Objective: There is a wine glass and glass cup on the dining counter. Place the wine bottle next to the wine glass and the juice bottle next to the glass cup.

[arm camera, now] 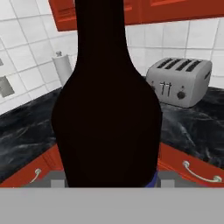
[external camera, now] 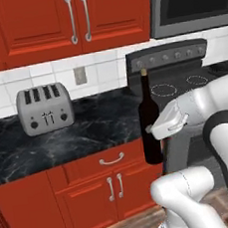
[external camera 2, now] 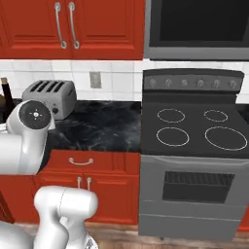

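Right up against the hand camera, the wine bottle [arm camera: 107, 109] hangs upright, clamped in the half-closed gripper [external camera: 155, 131], lifted off the worktop [external camera: 63, 137], in front of the red cabinets, toaster [external camera: 44, 109] behind.

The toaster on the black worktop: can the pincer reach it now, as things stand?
Probably not. The pincer is shut on the wine bottle, held off the worktop near the stove. The toaster stands unobstructed, but the pincer is occupied.
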Tool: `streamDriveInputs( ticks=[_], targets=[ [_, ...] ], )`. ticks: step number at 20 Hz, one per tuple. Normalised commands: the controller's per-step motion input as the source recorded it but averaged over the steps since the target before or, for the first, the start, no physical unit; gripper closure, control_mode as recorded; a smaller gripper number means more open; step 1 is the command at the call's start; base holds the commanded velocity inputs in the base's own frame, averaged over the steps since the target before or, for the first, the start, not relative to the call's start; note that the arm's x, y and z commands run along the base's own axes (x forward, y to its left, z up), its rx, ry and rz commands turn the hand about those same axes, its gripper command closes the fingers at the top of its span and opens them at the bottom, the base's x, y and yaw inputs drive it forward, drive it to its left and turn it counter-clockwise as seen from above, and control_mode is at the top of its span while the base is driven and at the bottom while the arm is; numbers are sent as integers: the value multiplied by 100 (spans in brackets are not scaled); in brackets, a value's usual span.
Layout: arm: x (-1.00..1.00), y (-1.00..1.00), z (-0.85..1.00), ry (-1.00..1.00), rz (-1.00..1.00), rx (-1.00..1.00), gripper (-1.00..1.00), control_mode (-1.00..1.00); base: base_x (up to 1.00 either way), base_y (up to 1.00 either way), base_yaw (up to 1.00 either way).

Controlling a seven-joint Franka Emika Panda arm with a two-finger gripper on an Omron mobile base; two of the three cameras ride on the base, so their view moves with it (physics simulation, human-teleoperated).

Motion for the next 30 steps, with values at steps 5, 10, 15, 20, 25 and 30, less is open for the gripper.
streamDriveInputs(
  ticks=[5, 10, 15, 20, 25, 30],
  targets=[
    [0, 0, 0, 0, 0, 0, 100, 100, -8, 1, -88],
    [0, 0, 0, 0, 0, 0, 100, 100, 0, 1, -97],
    [0, 0, 0, 0, 0, 0, 100, 100, 0, 2, -98],
    [0, 0, 0, 0, 0, 0, 100, 100, 0, 2, -98],
    [0, 0, 0, 0, 0, 0, 100, 100, 0, 3, -98],
    [0, 0, 0, 0, 0, 0, 100, 100, 0, 3, -98]
  ],
)
